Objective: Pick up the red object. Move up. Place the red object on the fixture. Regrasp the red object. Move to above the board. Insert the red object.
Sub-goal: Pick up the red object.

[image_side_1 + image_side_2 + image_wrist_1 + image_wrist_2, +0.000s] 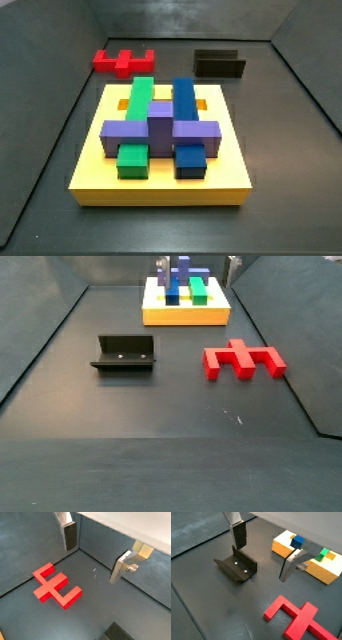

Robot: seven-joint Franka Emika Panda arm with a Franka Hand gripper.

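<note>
Look at your gripper (pixel 261 554): its two silver fingers (pixel 68 536) stand wide apart with nothing between them, so it is let go and empty. It hangs above the dark floor (pixel 160 406), not touching anything.

Take the fixture (pixel 126 353) as your marker. In a side view, the red object (pixel 242 359) lies flat on the floor well apart from the fixture, beside it. The board (pixel 187 304) sits farther back from the fixture, carrying green (pixel 136 115), blue (pixel 186 118) and purple (pixel 160 132) blocks. In a wrist view, the fixture (pixel 238 566) sits under one finger (pixel 240 535).
</note>
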